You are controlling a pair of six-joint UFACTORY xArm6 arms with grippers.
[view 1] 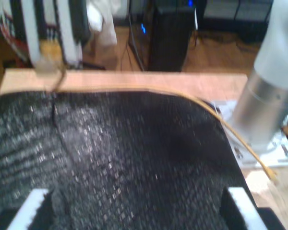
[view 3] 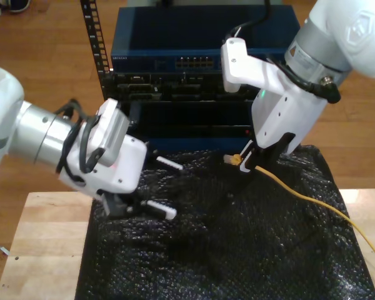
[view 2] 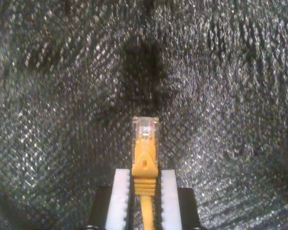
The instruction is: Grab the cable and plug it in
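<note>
My second gripper (view 2: 145,187) clamps the cable (view 2: 145,163) behind its plug (view 2: 145,128), above the black mat's (view 3: 237,250) far edge. My first gripper (view 1: 139,206) hangs with jaws apart, empty. Advice: keep the plug level, align squarely with the switch (view 3: 194,53) port, advance slowly.

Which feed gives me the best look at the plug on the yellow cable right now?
The second wrist view: the clear plug sits close up, sticking out past my second hand, which grips the yellow boot behind it. In the exterior view the plug is tiny at that hand's tip. The first wrist view shows the cable running along the black mat.
</note>
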